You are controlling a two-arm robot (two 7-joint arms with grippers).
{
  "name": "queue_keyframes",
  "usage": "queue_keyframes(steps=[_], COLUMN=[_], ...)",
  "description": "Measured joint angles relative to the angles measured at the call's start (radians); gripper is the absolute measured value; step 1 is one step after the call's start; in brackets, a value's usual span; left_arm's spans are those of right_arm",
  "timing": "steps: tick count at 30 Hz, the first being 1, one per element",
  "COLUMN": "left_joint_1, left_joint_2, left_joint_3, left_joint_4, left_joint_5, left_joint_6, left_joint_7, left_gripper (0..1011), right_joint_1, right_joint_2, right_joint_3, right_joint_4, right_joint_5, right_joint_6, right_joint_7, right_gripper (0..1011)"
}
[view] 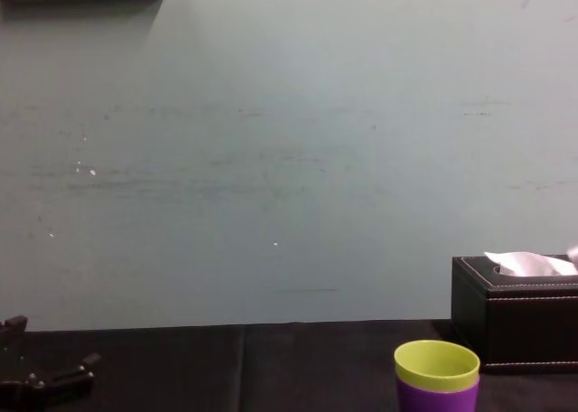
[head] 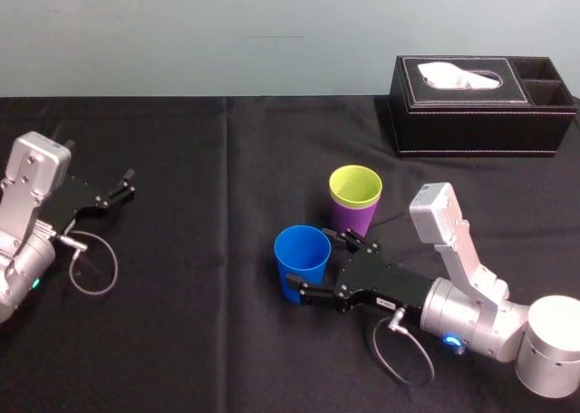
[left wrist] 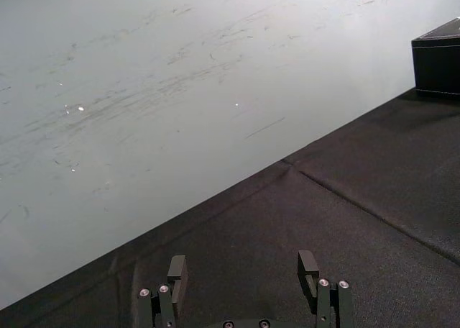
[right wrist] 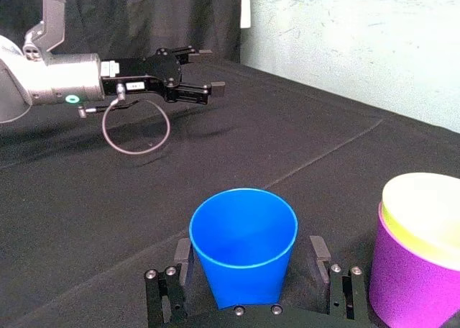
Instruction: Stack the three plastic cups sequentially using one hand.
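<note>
Right hand (head: pixel 310 264) around blue cup (head: pixel 302 245); green-purple stack (head: pixel 354 206) adjacent, box (head: pixel 480 123) behind.

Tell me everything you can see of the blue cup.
The blue cup is a smooth, tapered tumbler of glossy bright blue plastic. It is empty and stands upright, mouth up, on the black tablecloth. The right gripper has its open fingers on either side of the cup's lower body, with gaps visible in the right wrist view. The cup stands close to, but apart from, the purple cup holding the lime cup.
</note>
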Motion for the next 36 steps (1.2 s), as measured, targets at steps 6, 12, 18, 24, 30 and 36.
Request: queue_keyframes(steps=[6,12,18,24,30,36], left_joint_1=[0.000,0.000,0.000,0.000,0.000,0.000], left_joint_2=[0.000,0.000,0.000,0.000,0.000,0.000], left_joint_3=[0.000,0.000,0.000,0.000,0.000,0.000], left_joint_4=[0.000,0.000,0.000,0.000,0.000,0.000], left_joint_5=[0.000,0.000,0.000,0.000,0.000,0.000], left_joint_6=[0.000,0.000,0.000,0.000,0.000,0.000], left_joint_7=[0.000,0.000,0.000,0.000,0.000,0.000], left_gripper=[1011,1011,1011,1012,1011,1011], right_joint_1=[0.032,0.043,0.040,0.039,0.038,0.037], right_joint_2=[-0.017,-0.025,-0.023,-0.022,-0.021,-0.021], right_joint_3=[-0.013,-0.016,-0.015,-0.014,-0.014,-0.013], right_joint_4=[0.032,0.045,0.043,0.041,0.039,0.039], right_joint_5=[-0.003,-0.002,-0.002,-0.002,-0.002,-0.002], right_joint_6=[0.004,0.004,0.004,0.004,0.004,0.003], right_joint_7=[0.002,0.005,0.004,0.004,0.004,0.004], right_gripper=[1003,1002,964,846,754,733])
